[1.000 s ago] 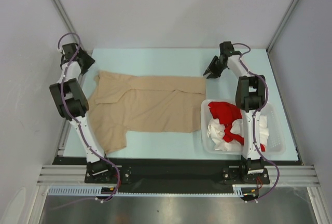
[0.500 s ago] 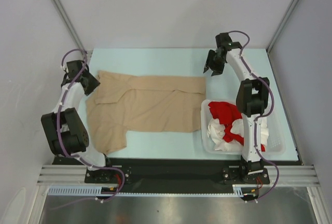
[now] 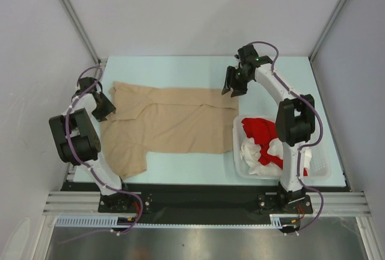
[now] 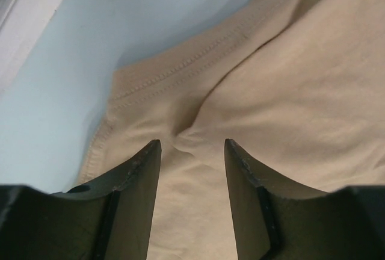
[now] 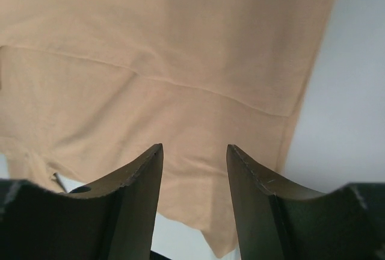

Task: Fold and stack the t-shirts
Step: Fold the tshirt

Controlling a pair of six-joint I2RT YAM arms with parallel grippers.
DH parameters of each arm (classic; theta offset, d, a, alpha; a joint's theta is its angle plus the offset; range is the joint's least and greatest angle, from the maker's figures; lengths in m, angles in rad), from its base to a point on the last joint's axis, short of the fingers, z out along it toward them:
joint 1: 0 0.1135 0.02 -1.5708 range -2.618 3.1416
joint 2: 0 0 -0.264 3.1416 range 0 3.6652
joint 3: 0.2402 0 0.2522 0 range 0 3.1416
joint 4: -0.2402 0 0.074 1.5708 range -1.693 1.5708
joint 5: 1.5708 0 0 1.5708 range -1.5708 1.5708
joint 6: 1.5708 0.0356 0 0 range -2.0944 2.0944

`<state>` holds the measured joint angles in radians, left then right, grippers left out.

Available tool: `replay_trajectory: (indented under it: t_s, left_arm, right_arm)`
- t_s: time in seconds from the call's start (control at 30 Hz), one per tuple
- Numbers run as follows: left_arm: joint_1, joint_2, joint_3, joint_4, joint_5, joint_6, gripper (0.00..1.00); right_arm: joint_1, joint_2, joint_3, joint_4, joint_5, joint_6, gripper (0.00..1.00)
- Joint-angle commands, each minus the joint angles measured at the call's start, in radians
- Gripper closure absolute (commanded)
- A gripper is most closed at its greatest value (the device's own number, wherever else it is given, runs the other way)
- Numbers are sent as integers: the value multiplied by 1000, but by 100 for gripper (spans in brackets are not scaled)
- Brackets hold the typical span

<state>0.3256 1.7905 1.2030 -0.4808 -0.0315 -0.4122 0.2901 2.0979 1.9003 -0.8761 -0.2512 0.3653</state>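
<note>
A beige-tan t-shirt [image 3: 168, 121] lies spread flat on the pale blue table, sleeves at the left. My left gripper [image 3: 106, 110] is open, low over the shirt's left shoulder edge; the left wrist view shows the cloth [image 4: 252, 85] between my jaws [image 4: 192, 147]. My right gripper [image 3: 231, 88] is open, above the shirt's far right corner; the right wrist view shows the cloth [image 5: 156, 67] below the open jaws [image 5: 194, 150]. A red t-shirt [image 3: 261, 131] and a white t-shirt [image 3: 255, 153] lie crumpled in the basket.
A white plastic lattice basket [image 3: 322, 164] stands at the right front, beside the beige shirt's right edge. Grey walls close in the table at the back and both sides. Bare table [image 3: 180, 70] lies behind the shirt.
My left gripper has moved forward and down onto the shirt's left shoulder edge. My right gripper has moved left and forward, from beyond the shirt's corner to above it.
</note>
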Motion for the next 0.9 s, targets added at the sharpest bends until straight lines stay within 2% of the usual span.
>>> replay_trajectory:
  t_s: [0.0, 0.07, 0.17, 0.33, 0.47, 0.63, 0.87]
  left_arm:
    - [36, 10, 52, -7, 53, 65, 47]
    - [46, 17, 50, 1, 76, 82, 47]
    - [56, 30, 40, 28, 117, 99, 50]
    - [72, 44, 23, 80, 160, 99, 51]
    - [92, 63, 27, 108, 217, 98, 50]
    - [98, 82, 46, 105, 225, 87, 51]
    - [98, 70, 10, 133, 286, 33, 67]
  right_arm:
    - [63, -23, 2, 125, -160, 18, 47]
    - [119, 14, -15, 216, -245, 91, 46]
    - [202, 76, -33, 510, -299, 320, 45]
    - [336, 243, 63, 718, -321, 532, 45]
    - [411, 362, 80, 966, -278, 701, 44]
    - [486, 487, 275, 918, -232, 745, 44]
    - [524, 543, 324, 942, -184, 793, 47]
